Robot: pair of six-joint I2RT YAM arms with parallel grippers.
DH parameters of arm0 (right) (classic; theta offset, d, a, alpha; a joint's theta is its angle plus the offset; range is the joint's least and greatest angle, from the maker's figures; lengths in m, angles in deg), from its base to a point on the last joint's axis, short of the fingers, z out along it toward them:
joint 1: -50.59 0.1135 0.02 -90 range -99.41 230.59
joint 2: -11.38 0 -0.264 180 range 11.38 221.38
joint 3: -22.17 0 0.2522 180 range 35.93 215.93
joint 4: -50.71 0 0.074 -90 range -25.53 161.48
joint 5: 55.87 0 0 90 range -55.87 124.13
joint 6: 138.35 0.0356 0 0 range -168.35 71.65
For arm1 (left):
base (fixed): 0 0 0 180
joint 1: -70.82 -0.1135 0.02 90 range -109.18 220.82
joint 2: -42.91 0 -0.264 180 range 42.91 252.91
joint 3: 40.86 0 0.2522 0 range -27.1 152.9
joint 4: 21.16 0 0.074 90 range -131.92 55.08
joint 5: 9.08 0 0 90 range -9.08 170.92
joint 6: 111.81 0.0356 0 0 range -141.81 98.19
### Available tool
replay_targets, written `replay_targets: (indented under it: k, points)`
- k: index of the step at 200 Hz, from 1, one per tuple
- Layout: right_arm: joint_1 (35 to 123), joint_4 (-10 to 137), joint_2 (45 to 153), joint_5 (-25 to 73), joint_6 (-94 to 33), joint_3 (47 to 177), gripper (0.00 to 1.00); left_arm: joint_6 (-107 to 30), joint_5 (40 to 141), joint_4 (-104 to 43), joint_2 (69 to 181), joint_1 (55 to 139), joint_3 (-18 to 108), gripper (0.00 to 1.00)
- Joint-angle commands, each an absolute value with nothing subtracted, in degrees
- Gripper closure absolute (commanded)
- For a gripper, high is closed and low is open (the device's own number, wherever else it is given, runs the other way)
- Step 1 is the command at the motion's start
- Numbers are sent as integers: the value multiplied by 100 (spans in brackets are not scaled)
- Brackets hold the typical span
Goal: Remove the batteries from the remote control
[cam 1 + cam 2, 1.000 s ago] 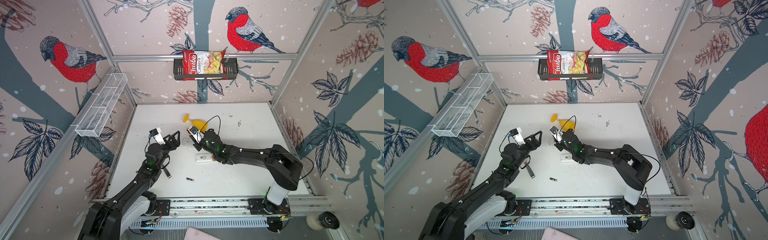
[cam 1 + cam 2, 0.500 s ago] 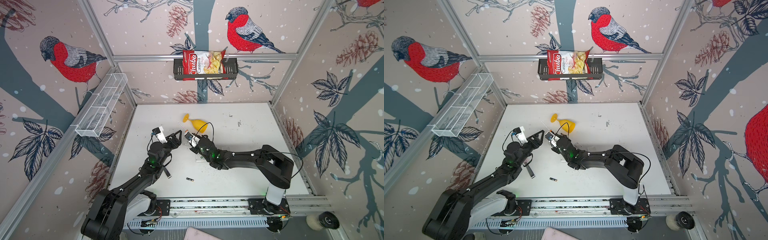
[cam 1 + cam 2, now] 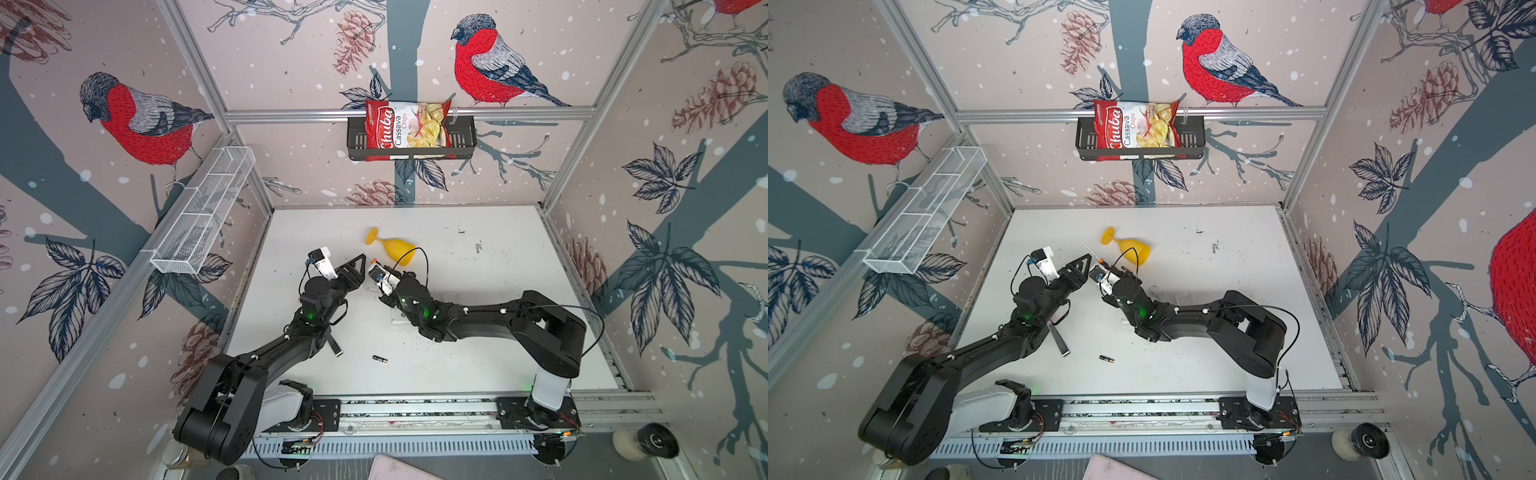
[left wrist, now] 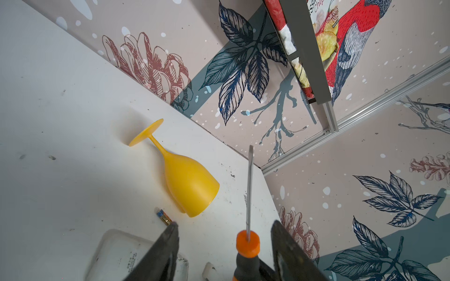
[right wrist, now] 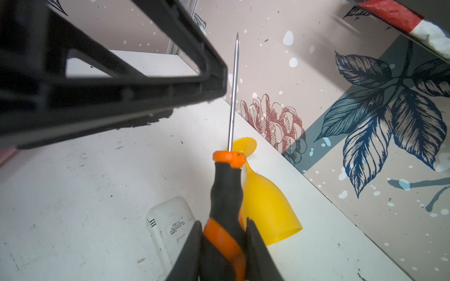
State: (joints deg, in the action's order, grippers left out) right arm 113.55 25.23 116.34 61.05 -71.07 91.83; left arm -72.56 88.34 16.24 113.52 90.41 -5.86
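My right gripper (image 5: pixel 224 222) is shut on the orange-and-black handle of a screwdriver (image 5: pixel 227 185), whose shaft points up and away. My left gripper (image 4: pixel 225 225) is open, its jaws still just short of the screwdriver. In both top views the grippers nearly meet at mid-table (image 3: pixel 362 266) (image 3: pixel 1086 266). The white remote control (image 5: pixel 170 226) (image 4: pixel 117 255) lies flat on the table under them. One battery (image 4: pixel 163 217) lies beside the remote. Another battery (image 3: pixel 380 359) (image 3: pixel 1106 360) lies alone near the front.
A yellow plastic goblet (image 3: pixel 397 249) (image 4: pixel 187 185) lies on its side just behind the grippers. A narrow black bar (image 3: pixel 1059 343) rests by the left arm. On the back wall a black basket holds a chips bag (image 3: pixel 409 129). A white wire basket (image 3: pixel 203 212) hangs on the left wall.
My right arm has turned the screwdriver a little. The left gripper has come closer to the screwdriver and its jaws have narrowed.
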Motion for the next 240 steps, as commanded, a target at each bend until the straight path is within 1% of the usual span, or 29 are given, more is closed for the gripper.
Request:
replay_targets:
  k: [1,24,70,95,107,144,155,171,198,221,240]
  points:
    - [11383,2278,11606,6155,-7155,9149,100,-7401,9006,2232,11572,9038,-481,41]
    - [11381,2272,11598,6150,-7159,9139,100,-7519,9101,2486,11879,9037,-398,44]
    - [11382,2247,11631,6173,-7168,9130,100,-7785,9302,2974,12477,9033,-232,59]
    - [11386,2239,11667,6192,-7179,9132,100,-7915,9413,3251,12757,9038,-183,66]
    - [11372,2235,11684,6201,-7188,9131,100,-7938,9469,3350,12856,9037,-167,71]
    - [11369,2253,11746,6277,-7181,9163,100,-7981,9471,3399,12966,9043,-180,95]
    - [11355,2267,11766,6324,-7164,9183,100,-7991,9475,3393,12974,9042,-184,100]
    - [11346,2290,11770,6348,-7131,9200,90,-8008,9489,3397,12983,9043,-190,100]
    - [11335,2354,11751,6354,-7086,9217,76,-8043,9533,3467,13019,9042,-196,100]
    - [11325,2445,11700,6366,-7011,9245,59,-8057,9580,3526,12995,9034,-208,100]
    - [11292,2664,11603,6145,-6864,9265,43,-8036,9583,3557,12899,9025,-219,100]
